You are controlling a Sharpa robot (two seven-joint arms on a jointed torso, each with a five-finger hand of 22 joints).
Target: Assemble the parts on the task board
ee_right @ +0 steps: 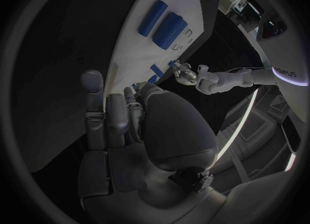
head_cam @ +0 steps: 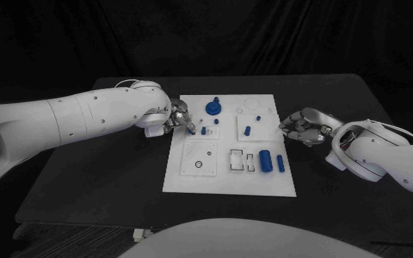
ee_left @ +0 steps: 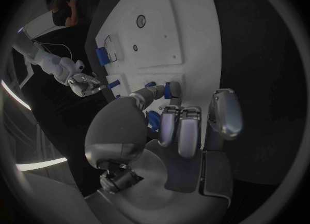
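Nearest us on the black bench (head_cam: 103,174), the white task board (head_cam: 232,177) carries, along its near half, a plate with a small ring hole (head_cam: 200,161), two empty rectangular slots (head_cam: 242,161) and, beside them, a thick blue cylinder (head_cam: 266,161) lying next to a thinner blue rod (head_cam: 280,162).

Farther in, at the board's right edge, our right hand (head_cam: 301,128) hovers with its fingers curled inward; we see nothing in it, and it is partly open.

Across the board, our left hand (head_cam: 176,120) sits at the left edge with its fingertips (ee_left: 169,90) pinching a small blue peg (head_cam: 191,129), just beside another upright peg (head_cam: 204,131) on a small white block. A further peg (head_cam: 247,130) stands mid-board.

Farthest from us, a round blue knob (head_cam: 212,108) stands near the far edge, with a tiny blue piece (head_cam: 258,117) just behind it.

The risk we see lies in that pinch. The peg is small and held only at the fingertips, so a slight tilt could jam it at the mouth of its hole, or it could slip and roll off the board. The neighbouring peg stands so close that the other fingers may knock it as we lower.
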